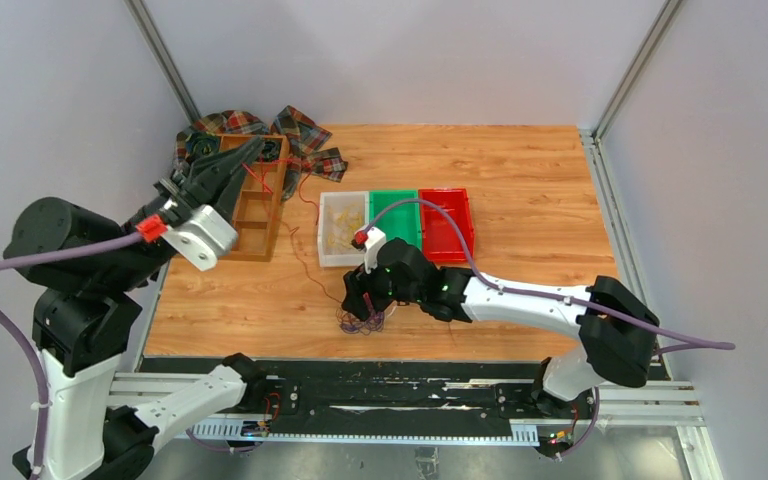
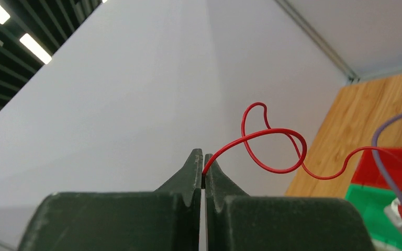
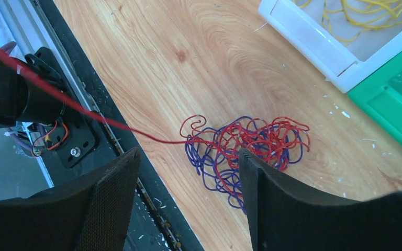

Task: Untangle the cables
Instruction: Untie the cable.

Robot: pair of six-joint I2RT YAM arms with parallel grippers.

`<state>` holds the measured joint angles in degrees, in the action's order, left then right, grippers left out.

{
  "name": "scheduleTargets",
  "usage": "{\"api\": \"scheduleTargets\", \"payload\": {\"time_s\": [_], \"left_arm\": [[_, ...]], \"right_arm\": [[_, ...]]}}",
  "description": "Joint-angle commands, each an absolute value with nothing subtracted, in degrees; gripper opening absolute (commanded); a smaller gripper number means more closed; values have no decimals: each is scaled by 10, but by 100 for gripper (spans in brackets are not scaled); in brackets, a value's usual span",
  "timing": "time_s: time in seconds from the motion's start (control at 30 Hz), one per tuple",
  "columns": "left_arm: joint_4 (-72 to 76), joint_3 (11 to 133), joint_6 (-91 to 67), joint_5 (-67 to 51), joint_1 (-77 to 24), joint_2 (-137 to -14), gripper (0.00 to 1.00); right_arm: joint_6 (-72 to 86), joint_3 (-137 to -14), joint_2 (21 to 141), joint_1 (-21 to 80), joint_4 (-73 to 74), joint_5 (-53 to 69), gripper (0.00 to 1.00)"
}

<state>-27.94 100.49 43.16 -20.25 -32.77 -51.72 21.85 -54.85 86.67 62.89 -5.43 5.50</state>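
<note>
Top view: the left gripper [image 1: 257, 149] was raised over the wooden organiser [image 1: 252, 212] at the far left of the table [image 1: 520, 200], well apart from the work. The clump of cables [image 1: 363, 322] lay on the wood close to the near edge, in front of the white bin [image 1: 343, 262], with the right gripper [image 1: 358, 300] low and just above it.

Left wrist view: the jaws were pressed together on a single red wire [image 2: 251, 135], pinched close to its end. The free length curled into a loose loop in the air before running down toward the bins. That loop suggested slack near the pinch, so any pull would probably first take up the curl, then reach the clump.

Right wrist view: the right gripper [image 3: 188, 157] stood wide with nothing between its fingers [image 3: 110, 198], hanging over the clump of cables [image 3: 246, 144], a tangle of red and purple-blue loops. One red strand left the clump on its left side and ran out straight toward the left arm. Yellow wires [image 3: 356, 15] already lay in the white bin [image 3: 303, 47].

To do this step well, I judged the right gripper should come down on the purple-blue loops, not on the outgoing red strand, and hold the mass to the table while the left arm drew the red wire away slowly and along its own line. A fast or sideways pull would likely drag the whole clump or tighten a knot
</note>
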Motion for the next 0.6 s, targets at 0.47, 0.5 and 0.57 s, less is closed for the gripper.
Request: {"api": "scheduleTargets", "payload": {"time_s": [0.47,0.5,0.57], "left_arm": [[-493,770,597,81,-327,-401,1],[-501,746,597,88,-328,-396,1],[-506,698,598,104,-327,-384,1]], "right_arm": [[226,-542,874,589,33,-30,48],[229,-551,883,589,42,-30,47],[239,-570,904,588,51,-29,45]]}}
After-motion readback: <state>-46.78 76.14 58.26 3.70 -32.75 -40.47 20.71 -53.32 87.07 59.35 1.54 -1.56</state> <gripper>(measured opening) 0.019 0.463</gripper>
